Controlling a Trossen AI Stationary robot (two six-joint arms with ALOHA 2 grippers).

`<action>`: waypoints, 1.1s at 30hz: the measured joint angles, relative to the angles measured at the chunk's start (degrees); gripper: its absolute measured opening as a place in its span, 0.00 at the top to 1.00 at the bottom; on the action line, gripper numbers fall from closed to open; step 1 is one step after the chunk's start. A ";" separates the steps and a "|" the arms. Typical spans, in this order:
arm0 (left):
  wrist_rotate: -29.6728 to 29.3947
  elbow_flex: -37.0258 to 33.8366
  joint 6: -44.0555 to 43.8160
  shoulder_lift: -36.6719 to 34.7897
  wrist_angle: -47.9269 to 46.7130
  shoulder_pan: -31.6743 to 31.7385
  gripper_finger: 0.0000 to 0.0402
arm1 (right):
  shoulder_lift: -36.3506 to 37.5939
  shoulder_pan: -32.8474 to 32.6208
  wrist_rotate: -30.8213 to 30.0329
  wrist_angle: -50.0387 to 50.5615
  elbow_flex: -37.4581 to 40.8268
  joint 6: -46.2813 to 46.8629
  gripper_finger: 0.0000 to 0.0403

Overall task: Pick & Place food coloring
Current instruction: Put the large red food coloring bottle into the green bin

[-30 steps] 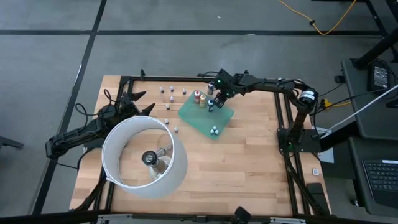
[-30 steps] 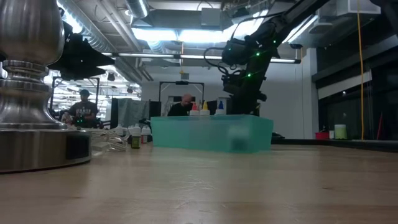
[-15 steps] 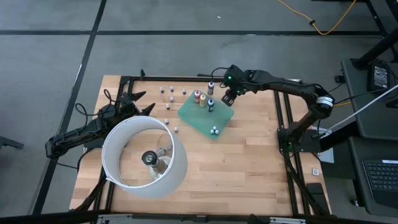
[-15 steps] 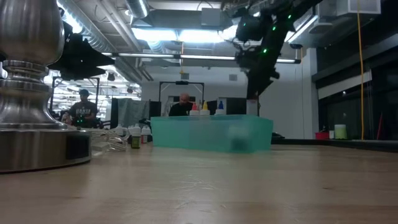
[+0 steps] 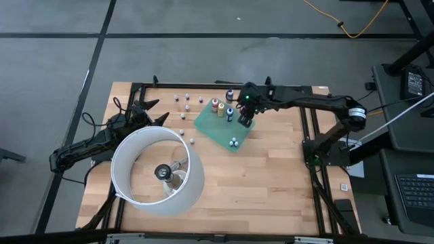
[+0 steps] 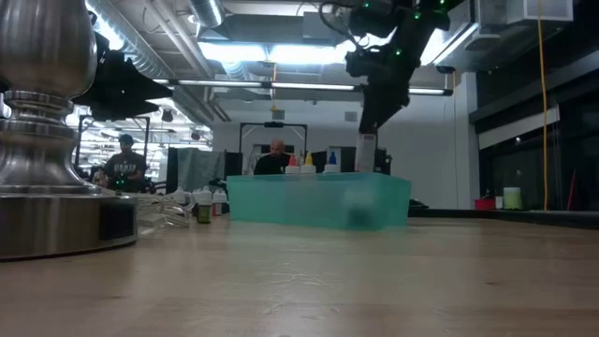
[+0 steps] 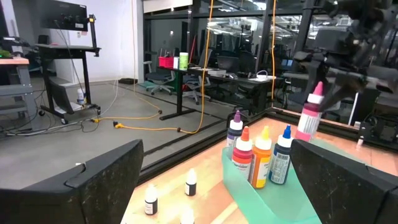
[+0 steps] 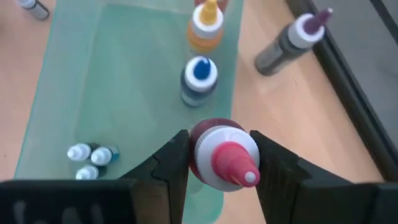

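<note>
High view: the right end effector [image 5: 245, 120] is positioned above the upper right portion of the green sheet [image 5: 215, 132], just right of frame centre, fingers clamped on a pink-capped food coloring bottle [image 8: 222, 155]. On the sheet stand orange [image 5: 215, 104], yellow [image 5: 221, 109] and blue [image 5: 230, 114] bottles; three tiny bottles [image 5: 234, 142] lie near its lower corner. A purple-capped bottle [image 5: 230, 94] stands on the wooden surface [image 5: 271, 183] beyond the sheet. Small bottles [image 5: 187, 100] lie scattered upper centre-left. The left end effector [image 5: 157, 110] rests at left, fingers apart, beside the white lampshade [image 5: 157, 171].
</note>
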State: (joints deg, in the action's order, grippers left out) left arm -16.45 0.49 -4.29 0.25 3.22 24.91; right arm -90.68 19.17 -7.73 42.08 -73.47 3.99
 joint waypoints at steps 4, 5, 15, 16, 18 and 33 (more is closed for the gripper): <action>0.01 0.00 0.00 -0.01 -0.01 0.00 0.00 | -2.51 -0.27 0.02 -1.33 -0.02 -0.17 0.63; 0.01 0.00 0.00 -0.01 -0.02 0.00 0.00 | -3.28 -0.25 0.00 -1.70 -0.02 -0.45 0.63; 0.00 0.00 0.00 -0.02 0.00 0.00 0.00 | -8.75 -0.25 0.33 -4.62 -0.02 -1.59 0.63; 0.01 0.00 0.00 -0.01 0.00 0.00 0.00 | -9.24 -0.27 0.35 -5.14 -0.02 -1.66 0.63; 0.00 0.00 0.00 -0.01 0.00 0.00 0.00 | -10.13 -0.26 0.37 -6.06 -0.02 -1.70 0.63; 0.01 0.00 0.00 0.00 -0.01 0.00 0.00 | -12.96 -0.25 1.91 -7.05 0.00 -1.49 0.60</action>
State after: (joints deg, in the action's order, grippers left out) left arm -16.44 0.49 -4.29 0.25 3.21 24.91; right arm -103.63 18.92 -5.82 35.03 -73.47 2.50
